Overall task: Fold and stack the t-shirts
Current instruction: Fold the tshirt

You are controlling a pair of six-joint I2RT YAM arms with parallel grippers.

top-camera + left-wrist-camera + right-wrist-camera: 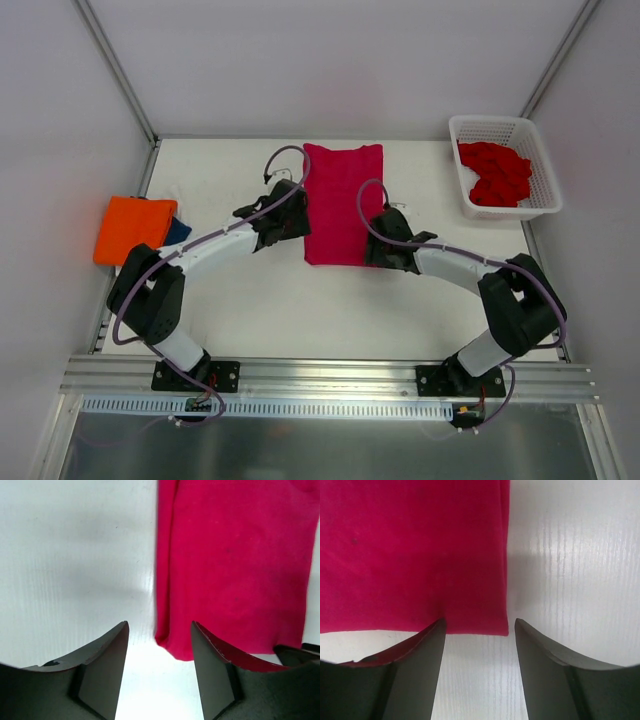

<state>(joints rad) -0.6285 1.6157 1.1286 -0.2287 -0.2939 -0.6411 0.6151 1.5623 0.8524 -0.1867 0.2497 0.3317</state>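
1. White table, walled on three sides.
2. Crimson-pink shirt: mid-table, folded into a long strip. Likely risk: fingers catching only the top layer at the near corners, or the two sides lifting unevenly, would open or skew the fold.
3. Basket, far right: red shirts heaped inside.
4. Orange shirt, folded at the left edge, on a dark blue shirt.
5. Left gripper: spread, straddling the strip's near-left corner, holding nothing.
6. Right gripper: spread, straddling the near-right corner, empty.
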